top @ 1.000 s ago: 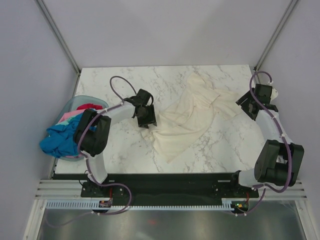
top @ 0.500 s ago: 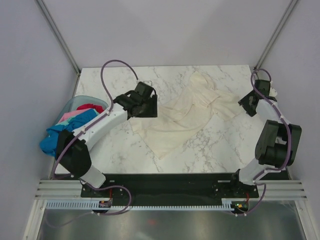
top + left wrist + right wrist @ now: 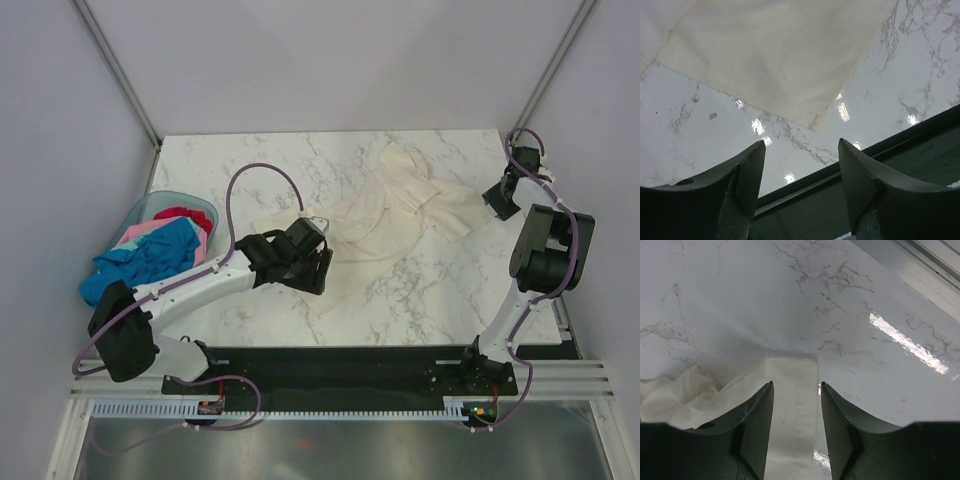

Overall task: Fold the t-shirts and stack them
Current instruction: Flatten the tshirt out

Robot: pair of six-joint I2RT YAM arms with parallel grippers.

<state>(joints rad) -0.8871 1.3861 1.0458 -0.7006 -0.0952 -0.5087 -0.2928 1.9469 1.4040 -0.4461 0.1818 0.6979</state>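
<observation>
A cream-white t-shirt [image 3: 390, 215] lies spread and wrinkled across the middle of the marble table. My left gripper [image 3: 322, 274] is open and empty, hovering over the shirt's near corner [image 3: 812, 120] close to the table's front edge. My right gripper [image 3: 494, 200] is open at the shirt's right sleeve. In the right wrist view its fingers [image 3: 757, 415] stand either side of a strip of cream cloth [image 3: 792, 410] without closing on it. Red [image 3: 180, 213], pink [image 3: 138, 233] and bright blue [image 3: 135, 268] shirts are heaped in the basket at the left.
A pale blue plastic basket [image 3: 148, 204] sits at the table's left edge, with blue cloth spilling over its near side. The dark front rail [image 3: 850, 200] runs just beyond the left fingers. The table's right edge [image 3: 920, 260] is close to the right gripper.
My left gripper has swung from the shirt's back-left side to its near corner. The shirt's left edge now lies farther left. My right gripper has shifted slightly back.
</observation>
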